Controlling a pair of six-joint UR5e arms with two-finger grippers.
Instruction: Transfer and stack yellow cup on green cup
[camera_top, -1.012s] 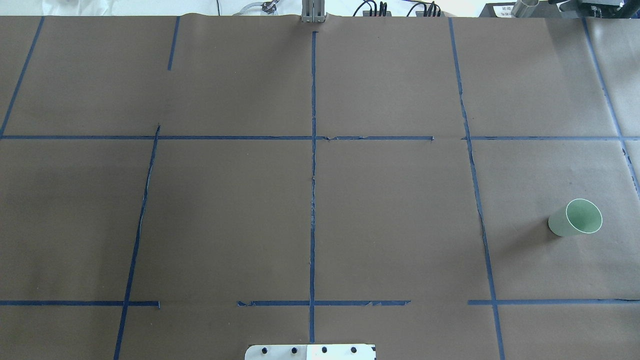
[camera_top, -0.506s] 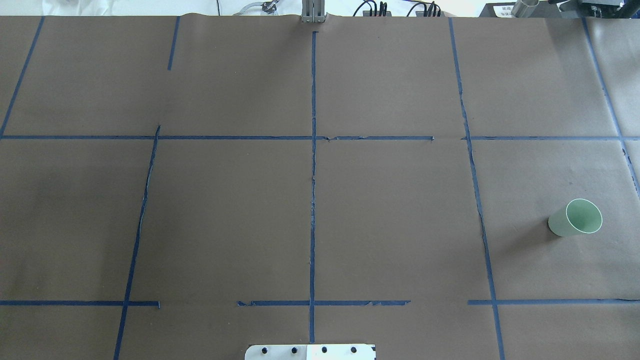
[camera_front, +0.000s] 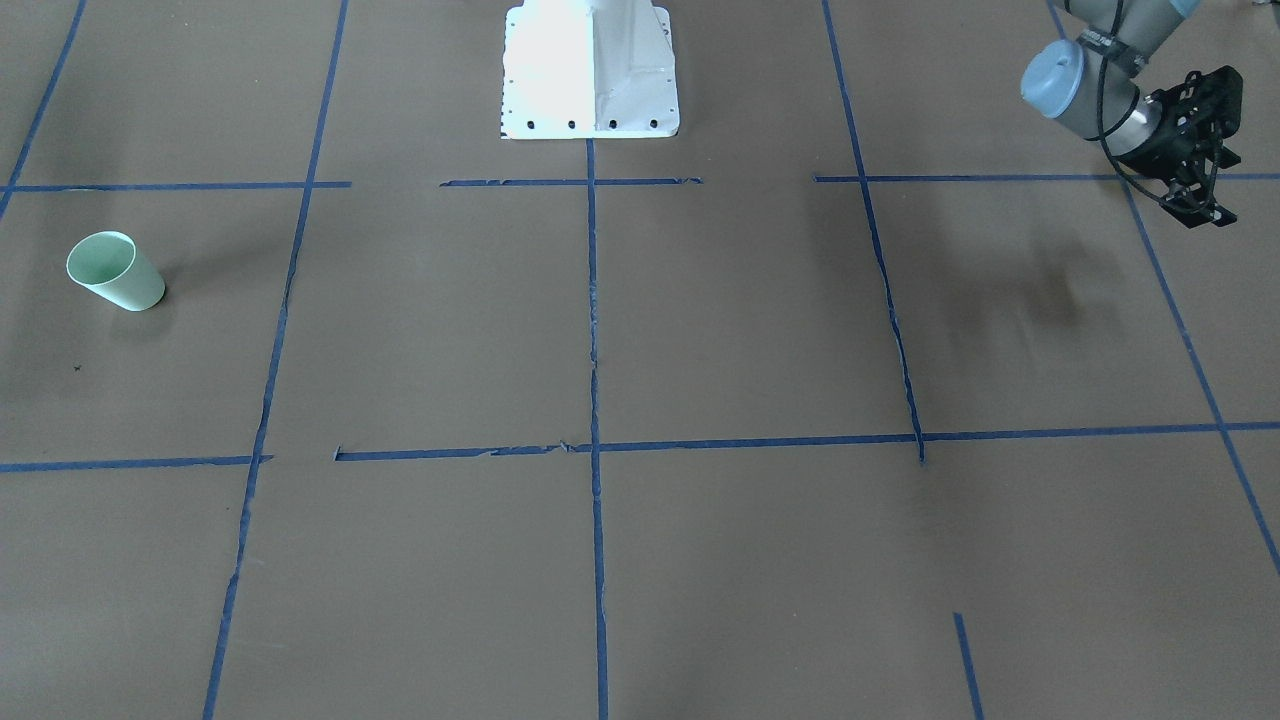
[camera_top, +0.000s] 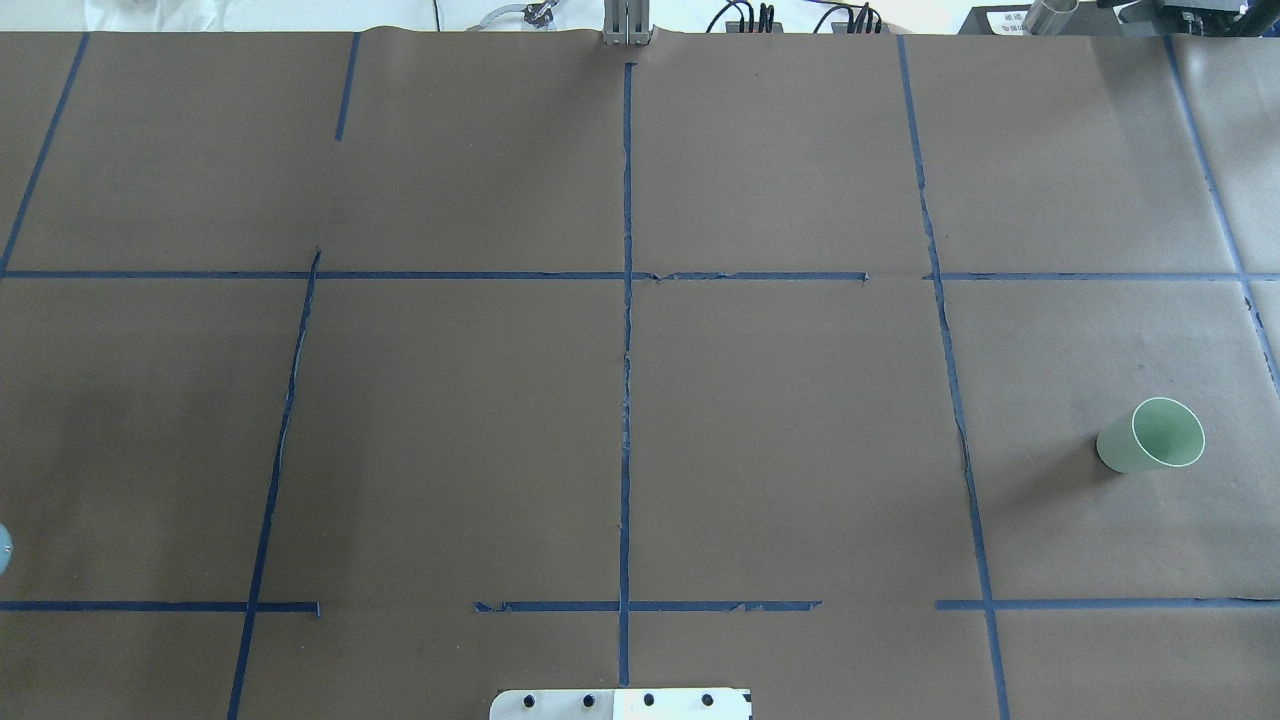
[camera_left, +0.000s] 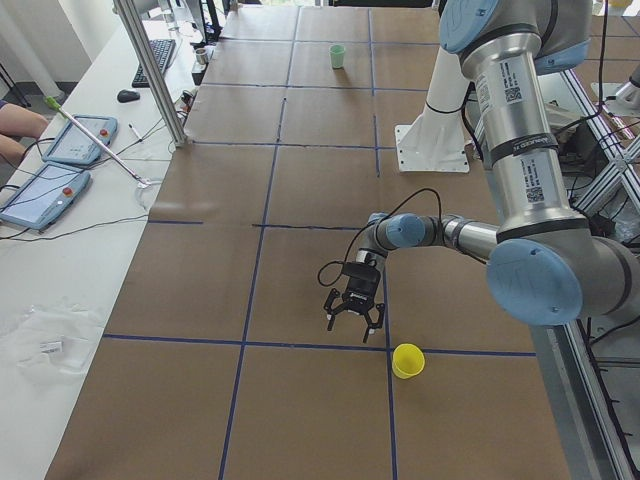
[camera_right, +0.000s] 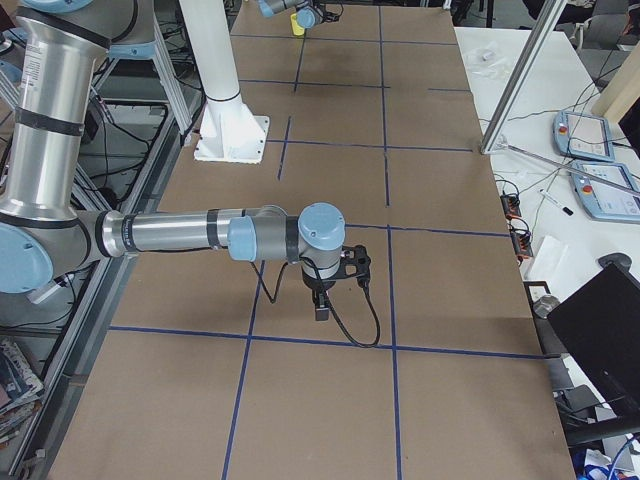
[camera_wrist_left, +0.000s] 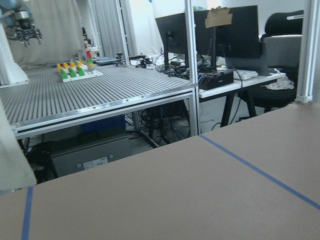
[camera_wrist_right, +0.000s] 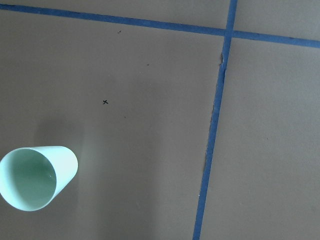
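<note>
The yellow cup (camera_left: 407, 361) stands upright with its mouth up and its long axis vertical. It is low and right of centre in the left-side view, beside a blue tape line (camera_left: 300, 344). The green cup (camera_top: 1150, 436) stands the same way near the overhead view's right edge, well apart from it. Bare brown paper (camera_top: 450, 430) lies open around both. The left gripper (camera_left: 352, 327) hangs just up-left of the yellow cup, its fingers spread, empty and not touching. The right gripper (camera_right: 321, 308) hovers over the paper; it stands wide open.

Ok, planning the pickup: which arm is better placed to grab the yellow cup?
Left. The left gripper hangs beside the yellow cup; the right gripper is at the far end, near the green cup.
</note>
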